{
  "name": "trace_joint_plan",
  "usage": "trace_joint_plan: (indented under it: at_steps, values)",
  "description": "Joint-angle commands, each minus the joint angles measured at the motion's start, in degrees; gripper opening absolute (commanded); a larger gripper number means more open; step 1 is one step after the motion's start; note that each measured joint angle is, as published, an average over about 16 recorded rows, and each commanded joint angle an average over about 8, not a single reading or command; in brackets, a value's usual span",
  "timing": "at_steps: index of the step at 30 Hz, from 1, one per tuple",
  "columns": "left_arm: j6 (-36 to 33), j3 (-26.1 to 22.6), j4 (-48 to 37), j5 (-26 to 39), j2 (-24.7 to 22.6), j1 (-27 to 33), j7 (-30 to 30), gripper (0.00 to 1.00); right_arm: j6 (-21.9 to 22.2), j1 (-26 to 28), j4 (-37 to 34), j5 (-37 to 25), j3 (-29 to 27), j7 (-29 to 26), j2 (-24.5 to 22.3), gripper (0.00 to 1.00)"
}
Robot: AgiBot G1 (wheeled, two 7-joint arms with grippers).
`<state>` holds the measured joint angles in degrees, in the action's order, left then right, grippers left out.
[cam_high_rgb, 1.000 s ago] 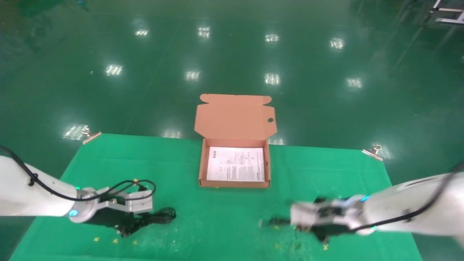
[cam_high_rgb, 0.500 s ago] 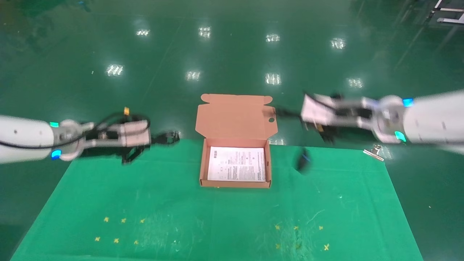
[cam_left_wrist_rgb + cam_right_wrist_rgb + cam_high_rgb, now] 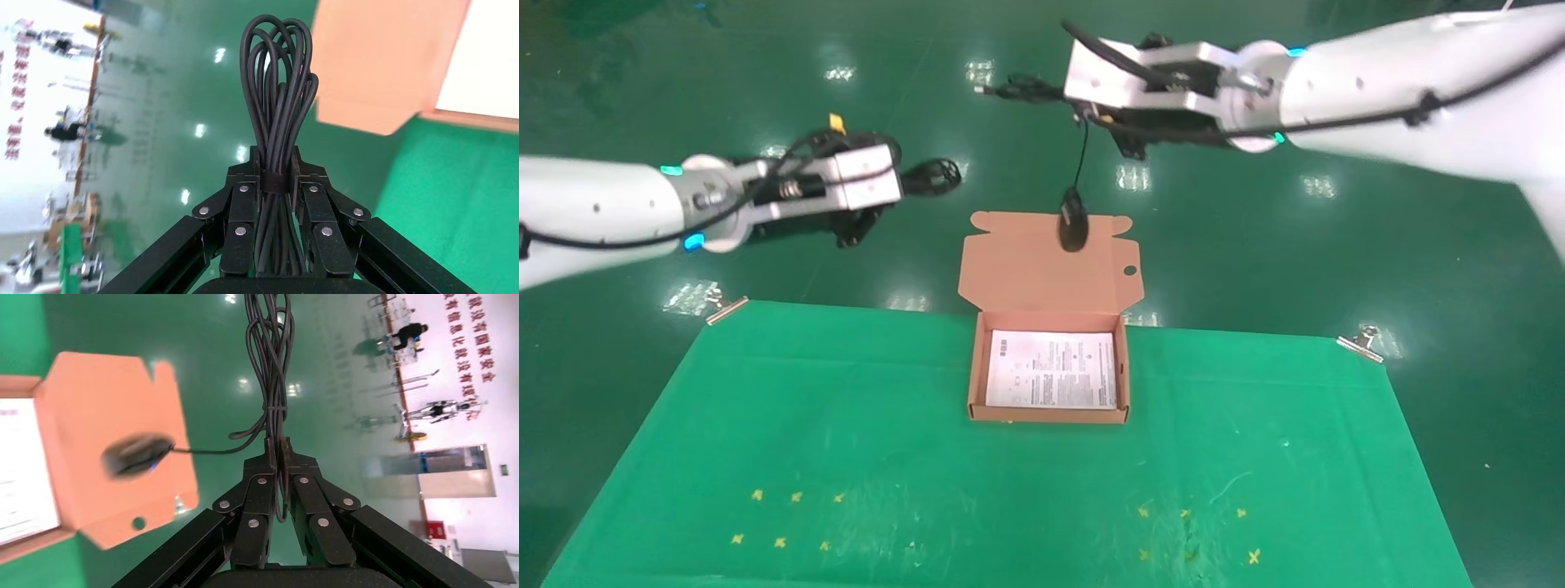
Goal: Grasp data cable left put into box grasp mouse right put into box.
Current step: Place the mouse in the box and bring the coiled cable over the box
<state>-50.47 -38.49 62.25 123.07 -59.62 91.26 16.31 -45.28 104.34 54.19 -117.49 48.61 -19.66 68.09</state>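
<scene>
Head view: both arms are raised above the far edge of the desk (image 3: 764,392), each carrying its load. The left claw (image 3: 903,175) is closed on the data cable (image 3: 934,173) — in the left wrist view the fingers (image 3: 245,190) pinch the bundle at its band, and the loops (image 3: 278,79) stick straight out past the fingertips. So the bundle's long axis runs along the claw, pointing toward the box (image 3: 1048,412), which sits well apart from it, lower and to the right. It looks light and springy yet keeps its shape; the banded waist seems the right place to hold it.

The right claw (image 3: 1068,86) is closed not on the mouse (image 3: 1072,229) itself but on its gathered cord (image 3: 269,367). The mouse hangs below on a loose length of cord (image 3: 1082,151), in front of the box's upright lid (image 3: 1026,269), long axis roughly vertical. It is probably light — but dangling like this it will likely swing, so lowering it into the tray calls for a slow descent; the smooth shell would be slippery to grip directly.
</scene>
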Motion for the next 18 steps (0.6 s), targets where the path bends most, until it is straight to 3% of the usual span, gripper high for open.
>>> trace_joint_plan:
  at_steps: [1, 8, 18]
  values:
    - [0.9, 0.1, -0.8, 1.5, -1.0, 1.2, 0.9, 0.0, 1.8, 1.5, -4.0, 1.4, -0.3, 2.7, 2.4, 0.0]
    - [1.1, -0.1, -1.4, 3.8, -2.0, 2.7, 2.0, 0.0, 2.7, 3.0, -9.6, 5.2, -0.8, 9.2, 5.0, 0.0]
    - [-0.4, 0.1, -2.3, 5.7, 0.2, 2.9, 4.0, 0.0, 4.8, 2.4, -12.5, 7.1, -0.7, 12.6, 8.0, 0.0]
